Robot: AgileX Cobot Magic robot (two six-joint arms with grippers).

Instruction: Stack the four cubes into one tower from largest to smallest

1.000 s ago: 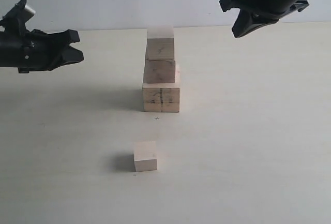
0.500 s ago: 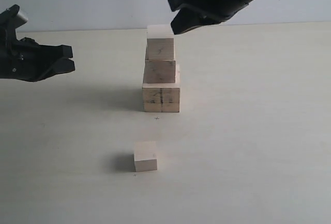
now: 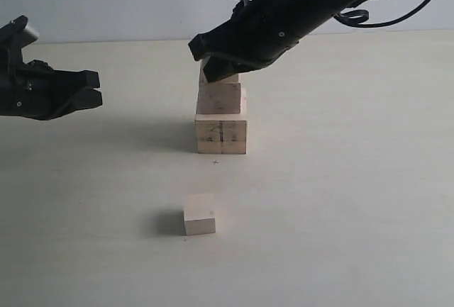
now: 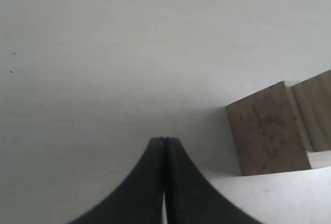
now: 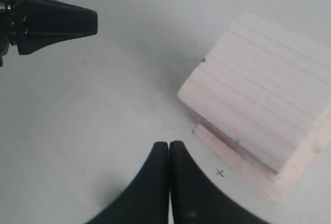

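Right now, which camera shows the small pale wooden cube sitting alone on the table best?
The exterior view: the small pale wooden cube sits unobstructed in front of the stack of cubes. Neither wrist view shows it; both catch only parts of that stack.

Four pale wooden cubes are showing: three are standing stacked as the tower (image 3: 220,128), its top one half hidden, and one small cube (image 3: 199,215) is sitting alone on the camera's side of the tower. Two black grippers are hovering: the left gripper (image 3: 98,87) well to one side of the tower, the right gripper (image 3: 201,59) at its top. One table (image 3: 355,179) is bearing the cubes.
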